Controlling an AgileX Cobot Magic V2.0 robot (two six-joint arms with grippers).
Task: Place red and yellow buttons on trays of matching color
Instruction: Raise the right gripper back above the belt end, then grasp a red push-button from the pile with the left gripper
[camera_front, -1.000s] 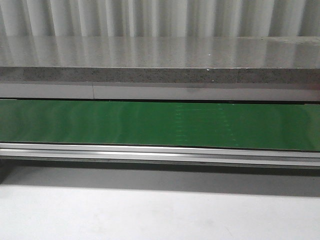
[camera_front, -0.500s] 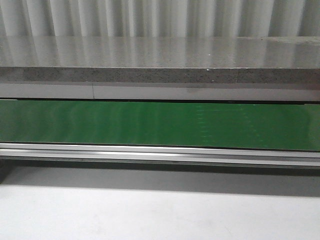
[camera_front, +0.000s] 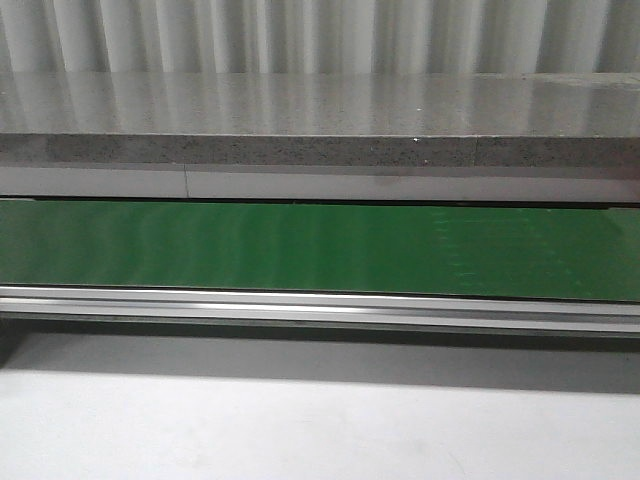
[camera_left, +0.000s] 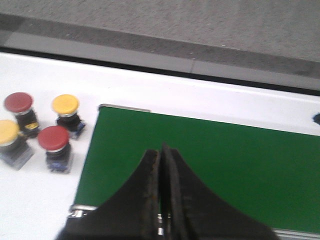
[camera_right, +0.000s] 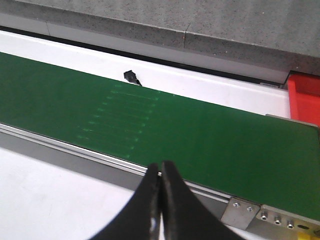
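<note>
In the left wrist view, several buttons stand on the white surface beside the end of the green belt (camera_left: 210, 165): a red button (camera_left: 19, 103), a yellow button (camera_left: 65, 105), a second yellow button (camera_left: 8, 132) and a second red button (camera_left: 53, 139). My left gripper (camera_left: 161, 150) is shut and empty over the belt, apart from the buttons. My right gripper (camera_right: 160, 167) is shut and empty at the belt's near rail. A red tray (camera_right: 304, 97) shows at the belt's end in the right wrist view. A bit of the yellow tray is in view at the bottom right corner there. Neither gripper shows in the front view.
The green conveyor belt (camera_front: 320, 248) runs across the front view, with a metal rail (camera_front: 320, 305) on its near side and a grey stone ledge (camera_front: 320, 120) behind it. A small black part (camera_right: 131, 76) sits on the white strip behind the belt. A metal bracket (camera_right: 245, 212) is at the belt's corner.
The faint marks on the belt surface have moved to the right in the front view. Nothing else has changed there.
</note>
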